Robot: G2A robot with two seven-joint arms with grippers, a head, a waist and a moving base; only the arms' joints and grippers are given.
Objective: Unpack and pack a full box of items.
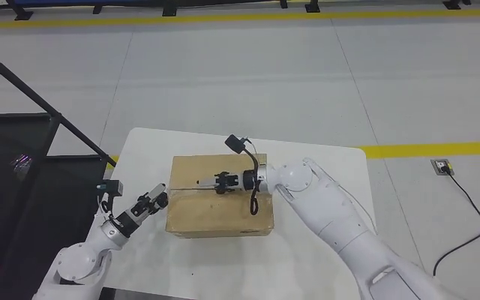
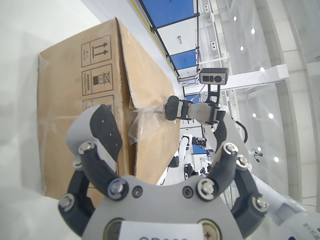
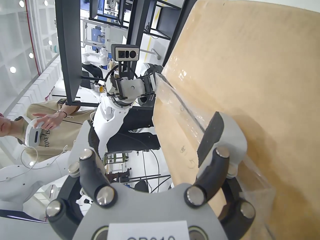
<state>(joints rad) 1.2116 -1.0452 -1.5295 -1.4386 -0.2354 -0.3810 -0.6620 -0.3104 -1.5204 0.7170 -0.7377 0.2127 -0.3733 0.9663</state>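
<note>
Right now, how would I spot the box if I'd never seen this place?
Find the white table on the pale floor. The box sits in its middle, the right gripper over its top, the left gripper at one end. It is the only brown cardboard thing there, with clear tape along its top.

A white table (image 1: 195,142) carries one closed cardboard box (image 1: 202,210) near its middle.

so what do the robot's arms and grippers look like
The left arm and right arm have glossy white shells. The left gripper and right gripper each have a grey plate, black linkages with silver bolts, and white-backed fingers with black pads. A black cable loops at the right wrist.
</note>
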